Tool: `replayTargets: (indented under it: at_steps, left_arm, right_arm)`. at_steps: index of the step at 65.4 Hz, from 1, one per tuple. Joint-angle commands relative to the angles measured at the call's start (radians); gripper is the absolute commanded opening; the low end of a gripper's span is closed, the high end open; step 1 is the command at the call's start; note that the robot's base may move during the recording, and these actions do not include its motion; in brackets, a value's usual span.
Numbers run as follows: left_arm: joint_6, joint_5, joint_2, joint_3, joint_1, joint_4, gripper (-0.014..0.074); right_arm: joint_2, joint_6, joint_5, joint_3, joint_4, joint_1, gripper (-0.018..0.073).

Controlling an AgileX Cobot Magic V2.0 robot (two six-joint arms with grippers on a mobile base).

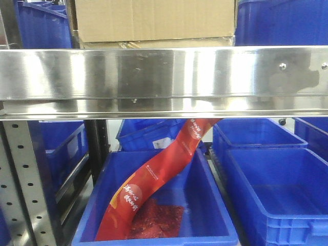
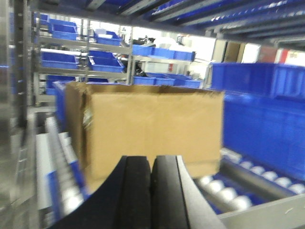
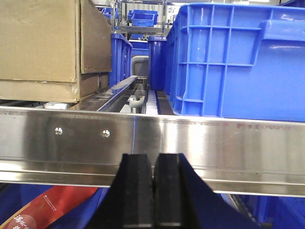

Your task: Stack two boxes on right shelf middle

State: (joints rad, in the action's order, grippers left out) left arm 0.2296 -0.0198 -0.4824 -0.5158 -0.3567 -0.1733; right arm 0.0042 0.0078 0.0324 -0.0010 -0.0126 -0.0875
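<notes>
The stacking looks done: one tan box (image 1: 154, 19) sits on the lower box (image 1: 154, 44) on the steel shelf (image 1: 164, 77), both grippers (image 2: 151, 191) (image 3: 154, 195) empty, jaws pressed together, apparently only retreat left.

I see tan cardboard boxes (image 1: 154, 20) on a shiny silver steel shelf (image 1: 164, 72), bright blue plastic bins (image 1: 279, 179) around them, a red banner (image 1: 154, 179) with pale lettering, and my black end effectors (image 3: 153, 191).
</notes>
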Motion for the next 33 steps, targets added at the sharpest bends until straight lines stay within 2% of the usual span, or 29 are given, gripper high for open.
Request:
replayTargets:
  at_steps: [1,7,20,28,32,33]
  left_arm:
    - [-0.101,-0.052,0.095,0.084,0.055,0.031,-0.0111]
    - [-0.179,-0.053,0.198,0.199,0.135,0.115,-0.0111]
    - [-0.181,-0.016,0.405,0.433,0.286,0.151,-0.0111]
    - [-0.181,-0.015,0.482,0.516,0.342,0.151,-0.0111]
    - [-0.181,0.005,0.482,0.516,0.348,0.160,-0.0111]
    - [-0.181,-0.025,0.482,0.516,0.348,0.162,-0.0111]
  right_arm:
    - [-0.004,-0.008,-0.013,0.001,-0.009,0.003,-0.0163]
    - [-0.004,-0.008,-0.013,0.001,-0.009,0.003,-0.0163]
    - [-0.004,-0.008,-0.013,0.001,-0.009,0.003,-0.0163]
    - [-0.004,-0.008,-0.013,0.001,-0.009,0.003,-0.0163]
    - [-0.004,-0.008,-0.013,0.001,-0.009,0.003,-0.0163]
    - [-0.004,-0.008,-0.013,0.001,-0.009,0.003,-0.0163]
